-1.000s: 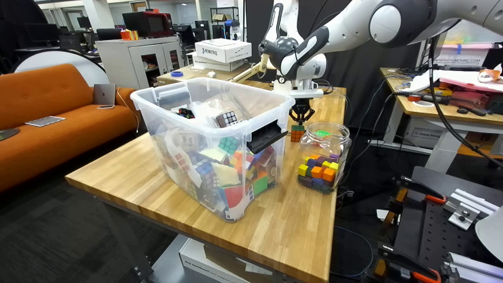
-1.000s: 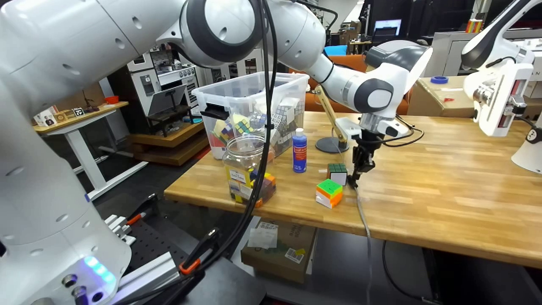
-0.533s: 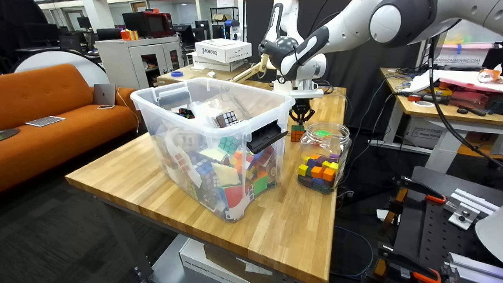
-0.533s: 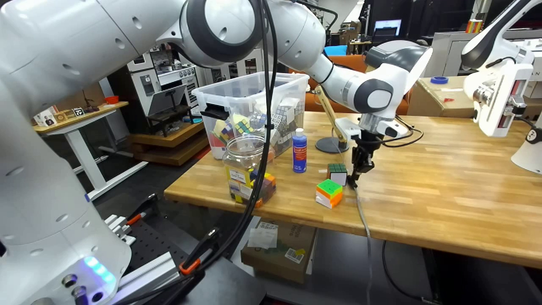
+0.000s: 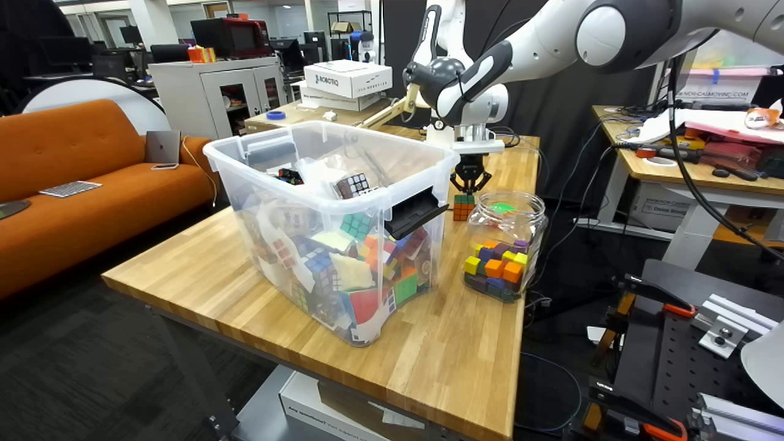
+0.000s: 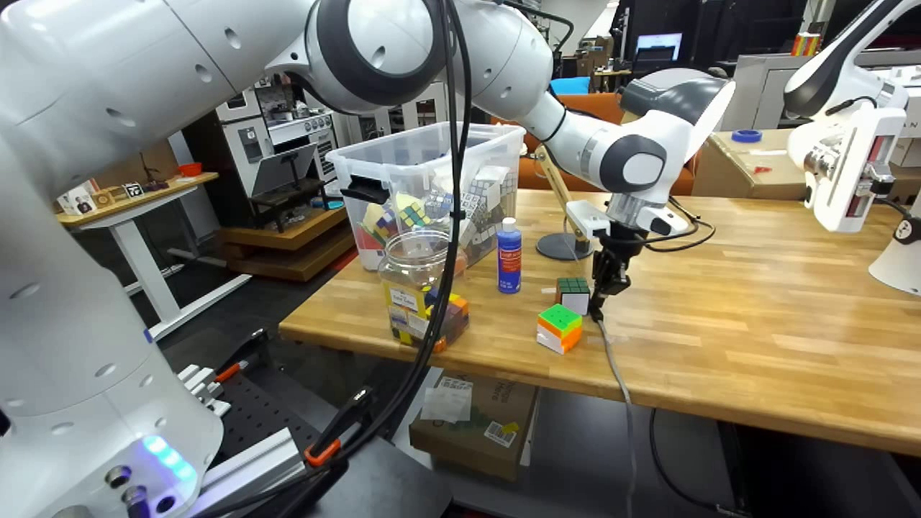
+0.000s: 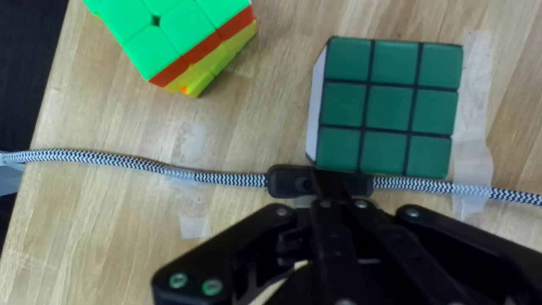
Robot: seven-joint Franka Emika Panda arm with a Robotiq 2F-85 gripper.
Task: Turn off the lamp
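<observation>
The lamp (image 6: 676, 93) has a dark grey shade with a bright pale face, a tan wooden arm and a round dark base. The robot arm partly hides it. Its shade also shows in an exterior view (image 5: 438, 75). I cannot tell whether it is lit. A black inline switch (image 7: 288, 182) on a braided black-and-white cord (image 7: 106, 159) lies against the green-topped cube (image 7: 387, 108). My gripper (image 7: 332, 184) is shut, pointing down, with its fingertips over the switch's middle, hiding that part. Contact is unclear. The gripper also shows in both exterior views (image 5: 469, 187) (image 6: 599, 298).
A bright green-topped cube (image 6: 559, 329) stands near the table's front edge (image 6: 691, 403). A blue bottle (image 6: 509, 259), an open clear jar of blocks (image 6: 417, 288) and a big clear bin (image 6: 432, 187) stand beyond. Tape strips (image 7: 192, 203) hold the cord.
The gripper has shifted slightly toward the cubes. The switch and the cord have moved slightly the same way. The cubes have not moved.
</observation>
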